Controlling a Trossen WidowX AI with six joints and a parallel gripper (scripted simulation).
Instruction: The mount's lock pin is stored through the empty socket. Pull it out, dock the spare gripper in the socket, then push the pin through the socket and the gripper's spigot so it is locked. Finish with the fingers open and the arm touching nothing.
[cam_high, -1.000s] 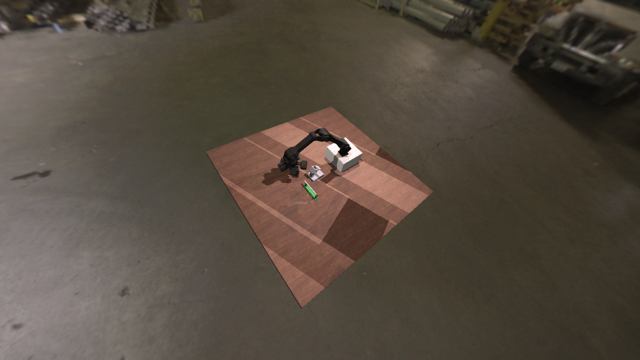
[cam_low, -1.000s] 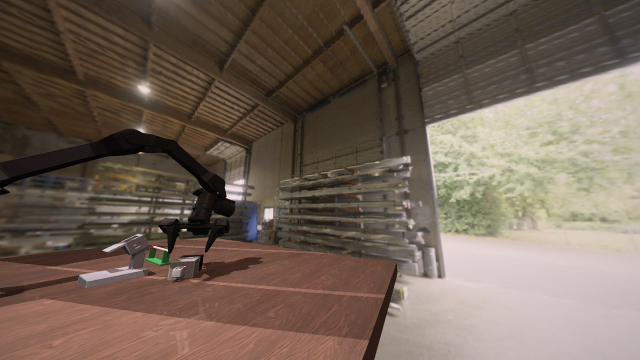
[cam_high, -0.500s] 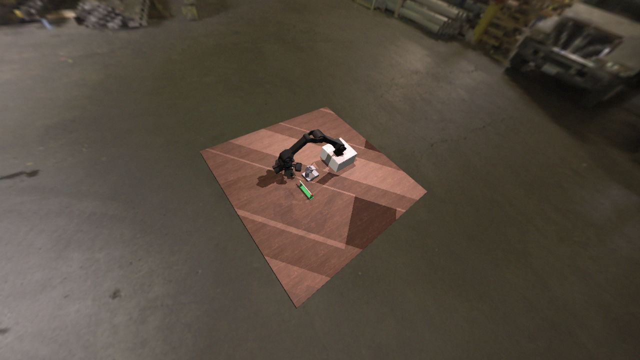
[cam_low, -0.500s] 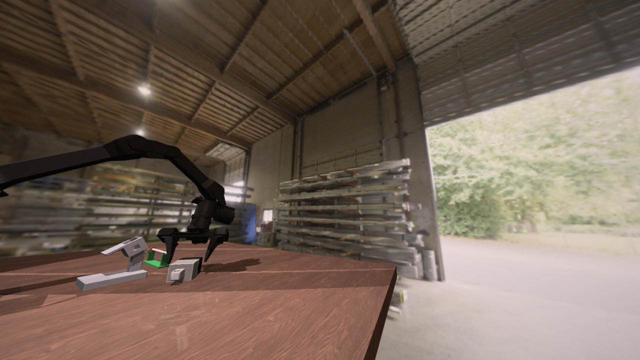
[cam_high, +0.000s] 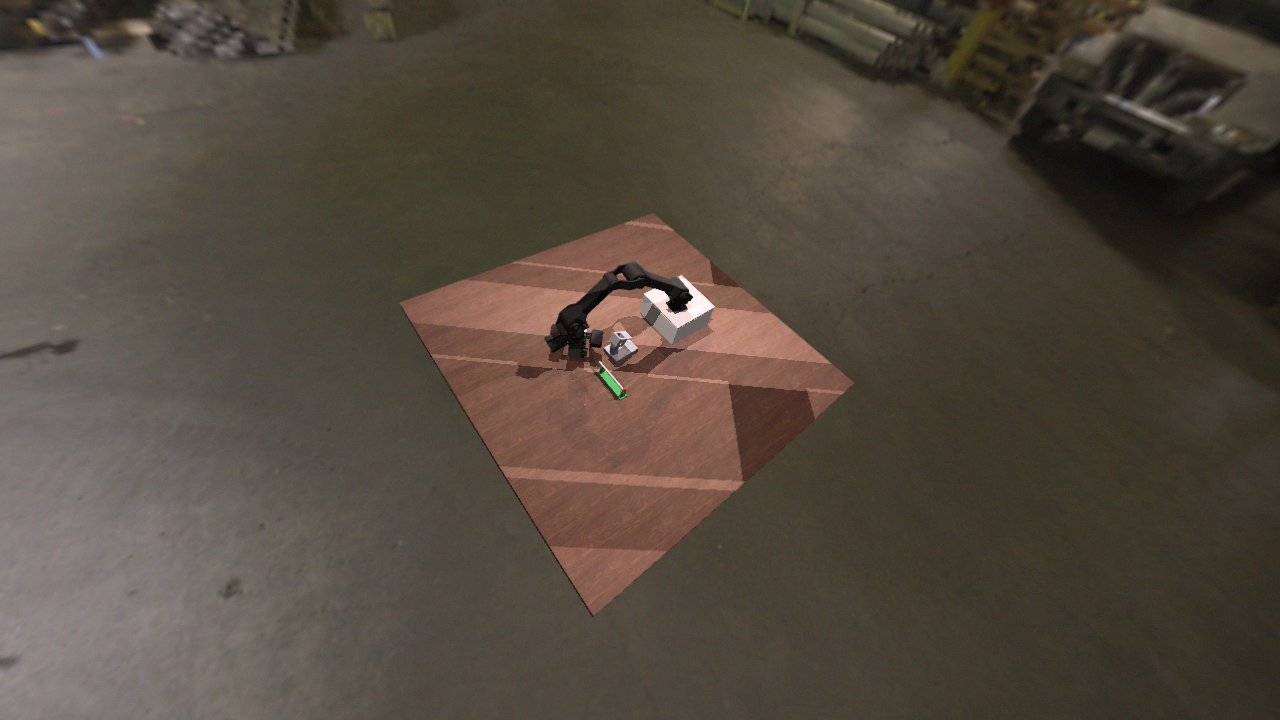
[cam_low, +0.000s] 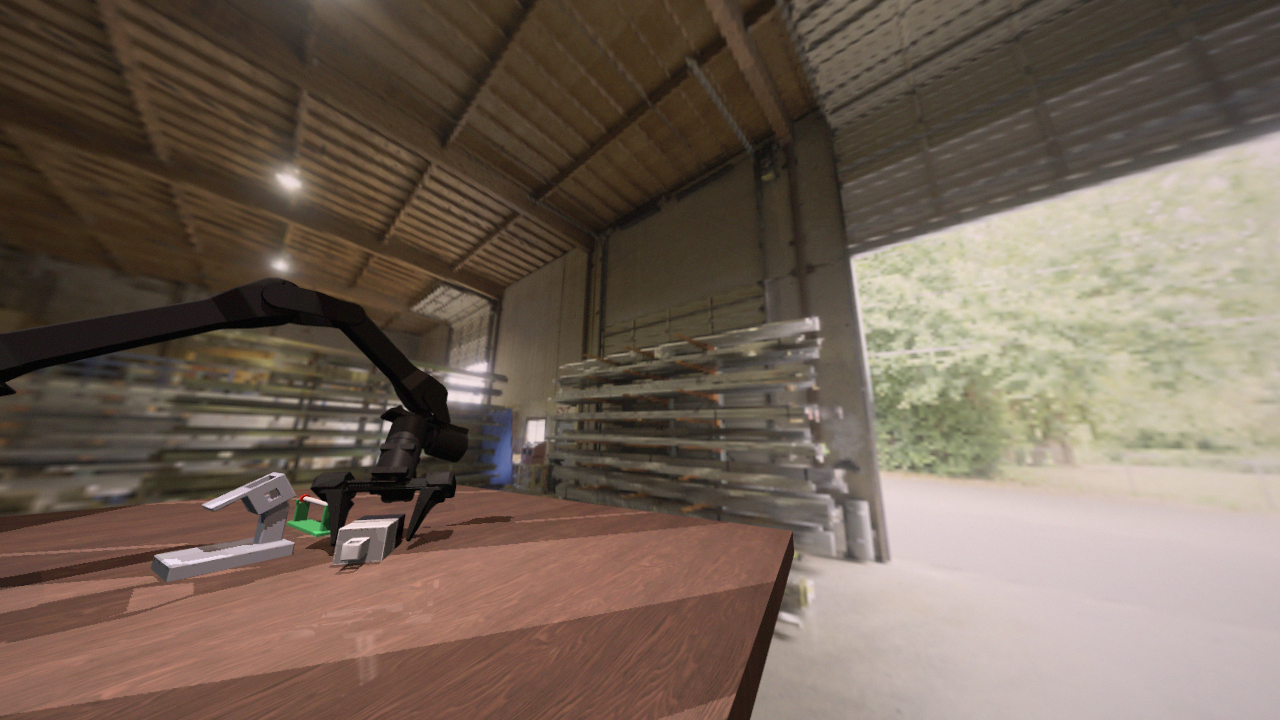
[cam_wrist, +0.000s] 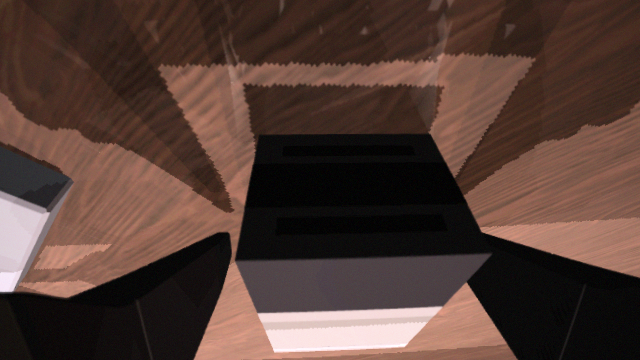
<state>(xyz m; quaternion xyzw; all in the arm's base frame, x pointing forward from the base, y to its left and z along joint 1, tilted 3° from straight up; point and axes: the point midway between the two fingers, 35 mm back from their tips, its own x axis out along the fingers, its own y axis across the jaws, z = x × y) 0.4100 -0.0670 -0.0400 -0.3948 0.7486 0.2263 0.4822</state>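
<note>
The spare gripper (cam_high: 577, 351) (cam_low: 380, 530) (cam_wrist: 345, 282), a pale block with a black end and a small square spigot, lies on the table. My gripper (cam_low: 372, 540) (cam_wrist: 342, 240) is open and low over it, one finger on each side. The wrist view shows a gap at the left finger; contact at the right finger cannot be told. The grey mount (cam_high: 619, 346) (cam_low: 270, 523) stands beside it, its tilted socket showing no pin. The white lock pin (cam_low: 315, 502) with a red head (cam_low: 304, 497) lies across the green holder (cam_high: 612, 384) (cam_low: 310, 527). The spigot is hidden in the wrist view.
The arm's base stands on a white box (cam_high: 673, 324) behind the mount. The mount's base (cam_low: 223, 558) (cam_wrist: 22, 225) lies close to the left finger's side in the wrist view. The green holder is close to the mount. The table edge (cam_low: 771, 617) is well to the right in the exterior view.
</note>
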